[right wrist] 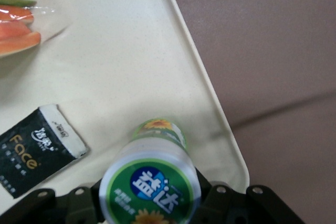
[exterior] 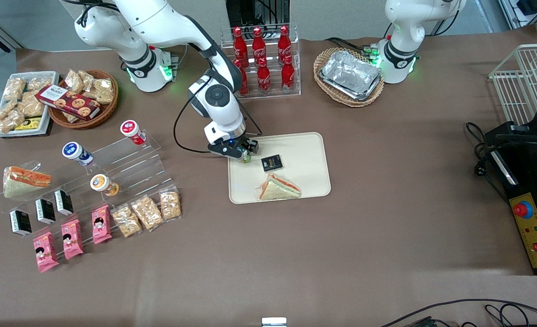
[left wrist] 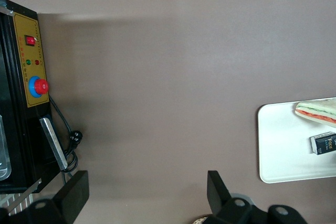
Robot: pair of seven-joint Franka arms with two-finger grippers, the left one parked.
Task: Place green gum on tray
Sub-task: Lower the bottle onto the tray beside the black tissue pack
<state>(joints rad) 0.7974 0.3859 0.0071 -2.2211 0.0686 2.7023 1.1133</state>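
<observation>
Fingers of the gripper (exterior: 243,153) were closed on the green gum (exterior: 246,157), holding it over the tray (exterior: 309,181) at the tray's edge toward the working arm's end of the table, as seen in the front view. On the tray lay a small black packet (exterior: 271,162) just beside the gum, and a wrapped sandwich (exterior: 279,187) nearer the front camera than the packet. Farther from the camera than the tray stood a clear rack of red cola bottles (exterior: 262,63). Toward the working arm's end of the table, an acrylic stepped shelf (exterior: 127,165) carried a red-capped bottle (exterior: 131,130), a blue-capped bottle (exterior: 75,152) and an orange-capped bottle (exterior: 102,184).

Left wrist view: two corners of the tray (left wrist: 273,150) were visible, with part of the sandwich (left wrist: 317,111) and the black packet (left wrist: 323,143) on it. A control box (left wrist: 31,66) with a red button stood well apart from the tray on the brown tablecloth.

Right wrist view: the gripper (right wrist: 152,203) clasped the green gum (right wrist: 151,179) just below its green-and-white cap, the bottle upright and its base over the tray (right wrist: 136,56) near the rim. The black packet (right wrist: 37,150) lay flat beside the gum, apart from it. The sandwich (right wrist: 18,19) lay at the frame's edge, well apart from the gum.
</observation>
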